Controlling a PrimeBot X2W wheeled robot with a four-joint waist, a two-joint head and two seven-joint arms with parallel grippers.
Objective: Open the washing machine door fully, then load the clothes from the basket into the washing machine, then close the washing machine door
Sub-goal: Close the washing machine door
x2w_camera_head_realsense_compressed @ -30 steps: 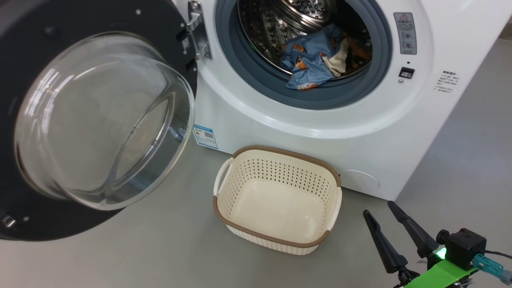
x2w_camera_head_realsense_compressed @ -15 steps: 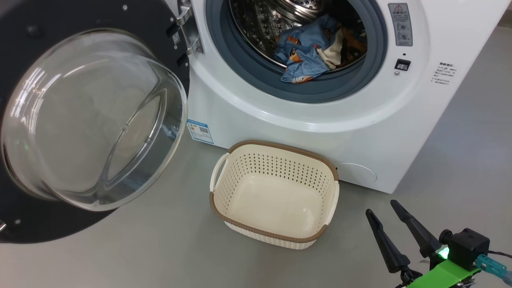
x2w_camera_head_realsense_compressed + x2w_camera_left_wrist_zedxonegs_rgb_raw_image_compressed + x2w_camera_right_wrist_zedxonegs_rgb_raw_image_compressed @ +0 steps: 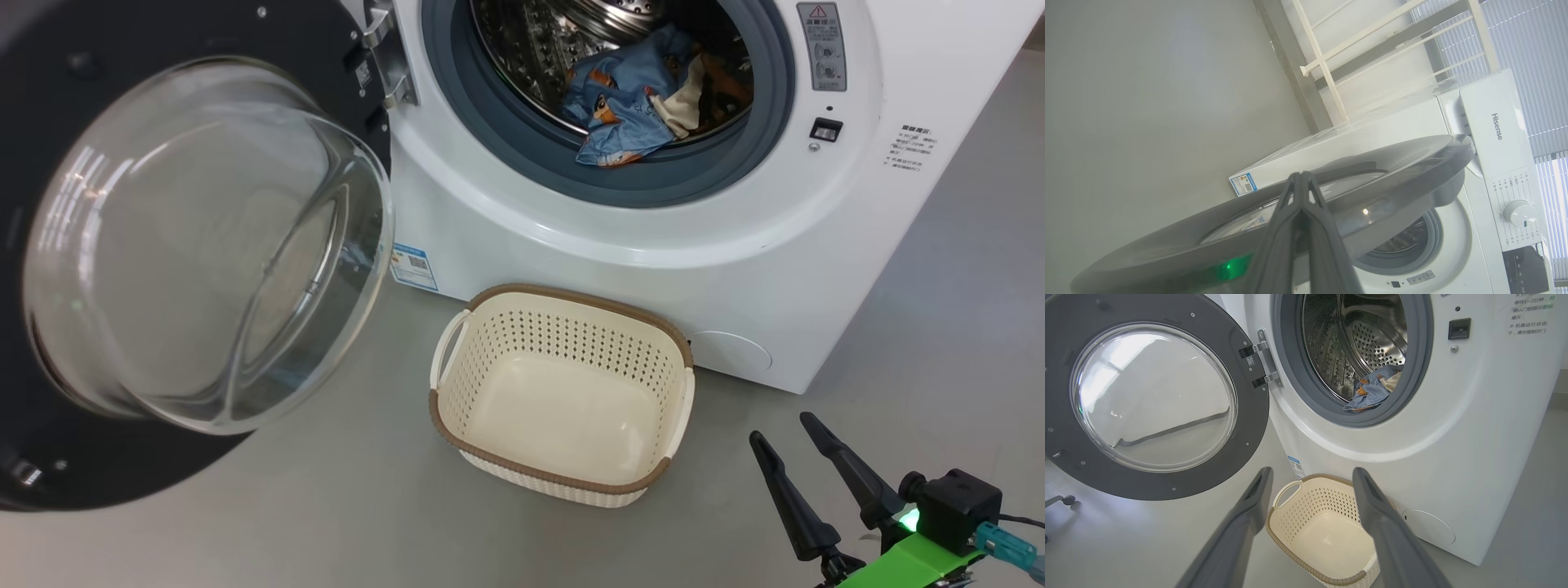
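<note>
The washing machine point(image 3: 735, 245) stands with its door point(image 3: 204, 245) swung wide to the left, the glass bowl facing me. The clothes point(image 3: 633, 106) lie bunched at the front of the steel drum, partly over the grey-blue gasket, and show as clothes point(image 3: 1374, 386) in the right wrist view. The basket point(image 3: 563, 347) sits on the floor against the machine's front with nothing in it. My right gripper point(image 3: 781, 429) hangs open and empty to the basket's lower right. My left gripper point(image 3: 1300, 175) is shut with nothing held, on the outer side of the door point(image 3: 1392, 163).
Grey floor surrounds the machine. A blue label sticker point(image 3: 414, 267) marks the lower left front. In the left wrist view a white rail frame point(image 3: 1331, 61) and window blinds stand behind the machine, with the control dial point(image 3: 1515, 212) on its panel. A small caster point(image 3: 1067, 499) sits far left.
The head view has shifted a little. Over the last half second the door's bowl has come slightly right relative to the basket. The right gripper stays open in the same place.
</note>
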